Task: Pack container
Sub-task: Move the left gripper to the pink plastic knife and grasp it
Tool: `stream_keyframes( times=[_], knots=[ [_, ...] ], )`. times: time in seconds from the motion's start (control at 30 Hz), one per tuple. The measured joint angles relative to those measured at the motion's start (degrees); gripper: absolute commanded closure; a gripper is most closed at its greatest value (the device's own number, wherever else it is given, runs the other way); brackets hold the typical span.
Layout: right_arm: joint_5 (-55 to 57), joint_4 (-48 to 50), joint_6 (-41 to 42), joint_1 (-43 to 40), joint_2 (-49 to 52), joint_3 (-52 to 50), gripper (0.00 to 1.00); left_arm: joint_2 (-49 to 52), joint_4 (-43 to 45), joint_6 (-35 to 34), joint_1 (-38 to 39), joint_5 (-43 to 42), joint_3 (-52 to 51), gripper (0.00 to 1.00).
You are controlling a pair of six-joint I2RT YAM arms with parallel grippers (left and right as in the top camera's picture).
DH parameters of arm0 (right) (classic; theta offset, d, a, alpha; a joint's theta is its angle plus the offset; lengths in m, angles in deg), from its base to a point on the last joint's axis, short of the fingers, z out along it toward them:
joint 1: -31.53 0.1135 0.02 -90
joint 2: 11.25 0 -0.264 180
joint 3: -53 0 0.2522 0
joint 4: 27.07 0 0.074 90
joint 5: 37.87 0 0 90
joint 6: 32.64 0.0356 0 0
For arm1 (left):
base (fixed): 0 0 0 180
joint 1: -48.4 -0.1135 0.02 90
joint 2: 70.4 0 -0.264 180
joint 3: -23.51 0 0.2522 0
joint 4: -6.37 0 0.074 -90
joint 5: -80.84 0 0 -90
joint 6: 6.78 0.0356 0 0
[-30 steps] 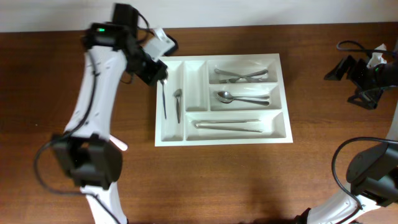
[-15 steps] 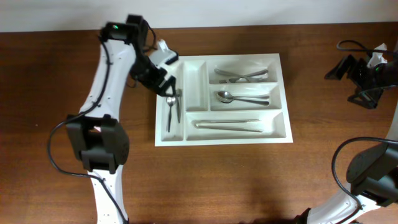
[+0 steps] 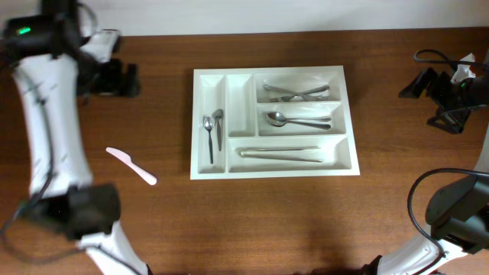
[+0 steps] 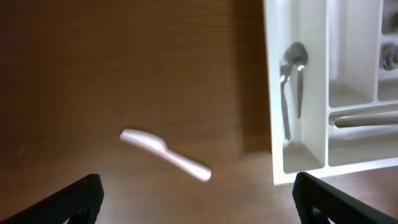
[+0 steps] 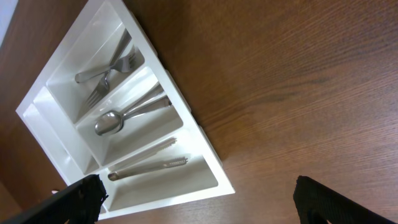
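Your container [image 3: 241,107] sits mid-worktop, well apart from either set of jaws. The left jaws are spread wide and hold nothing, and the right jaws gape empty too, off to the far side. Watch the white knife [image 3: 131,165] lying flat on the wood: thin and slick, it may skid or flip out of a pinch. If it's carried in tilted, it could catch the container's wall or land across the teaspoons [image 3: 213,130].

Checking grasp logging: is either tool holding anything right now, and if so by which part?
Nothing is held. The left tool and right tool are both open and empty; the white knife lies loose, untouched.
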Motion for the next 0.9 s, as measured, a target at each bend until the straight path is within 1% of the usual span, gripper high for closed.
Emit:
stream_keyframes(
  times=[0.1,0.17,0.2,0.27,0.33,0.37,0.43,0.47,0.53,0.6,0.73,0.9],
  knots=[
    [0.0,0.0,0.0,0.0,0.0,0.0,0.01,-9.2,-0.1,-1.4,-3.1,0.5,-5.2,0.01],
    [0.0,0.0,0.0,0.0,0.0,0.0,0.01,-16.0,1.4,-2.8,-5.2,0.7,-10.0,0.01],
    [0.0,0.0,0.0,0.0,0.0,0.0,0.01,-17.8,2.1,-3.4,-5.8,0.8,-11.6,0.01],
    [0.0,0.0,0.0,0.0,0.0,0.0,0.01,-21.6,6.7,-5.4,-7.2,0.8,-17.8,0.01],
    [0.0,0.0,0.0,0.0,0.0,0.0,0.01,-22.8,12.9,-7.9,-7.8,0.4,-24.9,0.01],
    [0.0,0.0,0.0,0.0,0.0,0.0,0.01,-22.6,16.4,-9.5,-8.0,-0.3,-29.2,0.01],
    [0.0,0.0,0.0,0.0,0.0,0.0,0.01,-21.0,26.8,-11.2,-8.2,-2.4,-38.6,0.0],
    [0.0,0.0,0.0,0.0,0.0,0.0,0.01,-18.6,31.6,-13.2,-8.1,-4.2,-45.1,0.02],
    [0.0,0.0,0.0,0.0,0.0,0.0,0.01,-15.0,36.9,-18.9,-8.1,-5.1,-53.3,0.02],
    [0.0,0.0,0.0,0.0,0.0,0.0,0.01,-12.7,40.4,-25.8,-8.1,-3.9,-59.6,0.02],
    [0.0,-0.3,0.0,0.0,0.0,0.0,0.01,-11.2,44.3,-35.7,-8.1,1.0,-64.9,0.03],
    [0.0,-0.5,0.0,0.0,0.0,0.0,0.01,-11.0,47.8,-41.5,-8.1,5.3,-65.1,0.08]
  ],
)
